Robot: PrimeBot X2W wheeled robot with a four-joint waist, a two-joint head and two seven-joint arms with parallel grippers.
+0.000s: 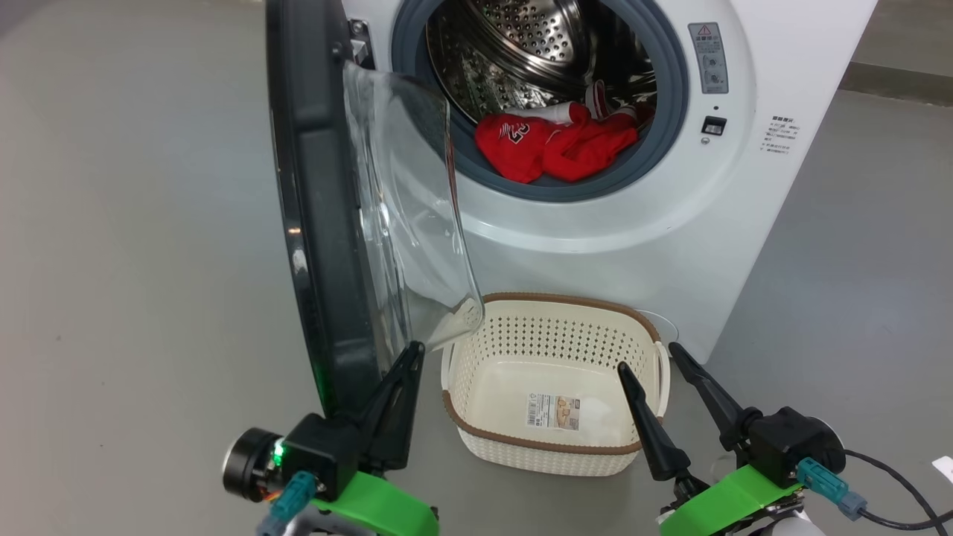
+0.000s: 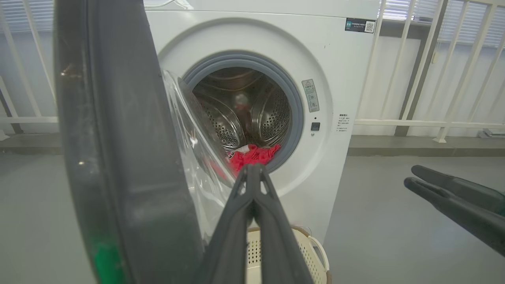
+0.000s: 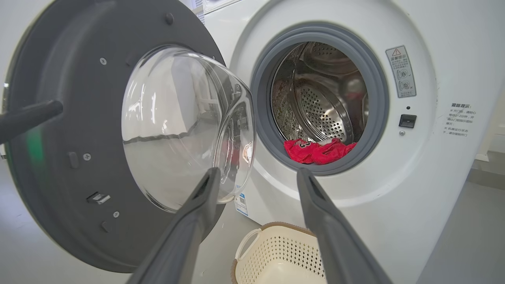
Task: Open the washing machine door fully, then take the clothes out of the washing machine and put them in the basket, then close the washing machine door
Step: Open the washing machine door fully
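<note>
Closed just beside the washing machine door [image 1: 313, 223], the left pincer [image 1: 413, 351] likely needed to push it wider; the right pincer [image 1: 648, 357] hung open.

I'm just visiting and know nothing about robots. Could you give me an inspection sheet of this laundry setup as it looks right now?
Surface: bare grey floor.
Job's things: big white front-loading washing machine; its round black-ringed glass door swung open; bright red clothes inside the steel drum's mouth; cream perforated plastic basket in front, holding only a sticker.
Clutter: small white scrap at right, unidentifiable.
Pincers: left pincer shut, tip by the door's lower rim; right pincer open, empty, near the basket.
Cables: black cable by the right pincer.
Surroundings: white railing behind the machine.
</note>
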